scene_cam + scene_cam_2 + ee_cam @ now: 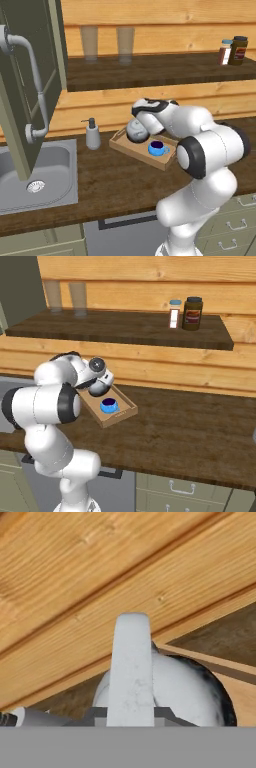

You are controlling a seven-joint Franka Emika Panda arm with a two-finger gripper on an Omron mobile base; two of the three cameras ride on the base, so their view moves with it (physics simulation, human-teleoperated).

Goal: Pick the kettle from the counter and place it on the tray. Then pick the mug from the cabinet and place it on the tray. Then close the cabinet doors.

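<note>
— Left base view first: where is the hand [141, 116]?

— Low over the far end of the tray [135, 154], arm folded down from the lower right. The kettle [136, 131] sits right under it, so close that I can't tell whether they touch.

— Gripping anything?

— I cannot tell. The fingers are tucked out of sight behind the wrist in both base views. In the hand view a pale upright strip [131, 667] stands in front of the kettle's grey dome, and I can't say what that strip is.

— And the mug?

— The mug [157, 148] is on the tray too, upright, just beside the kettle on the side nearer the robot's base, apart from the hand.

— Tray itself?

— Flat on the worktop [115, 180], set at an angle below the hand.

— Cabinet doors?

— One cabinet door [25, 75] stands swung open, well off to the hand's left, above the sink [30, 170]. A soap bottle [92, 135] stands between the sink and the tray.

— Anything beyond the hand?

— A wooden shelf [165, 67], higher than the hand, with two glasses [90, 42] and two jars [239, 50].
</note>
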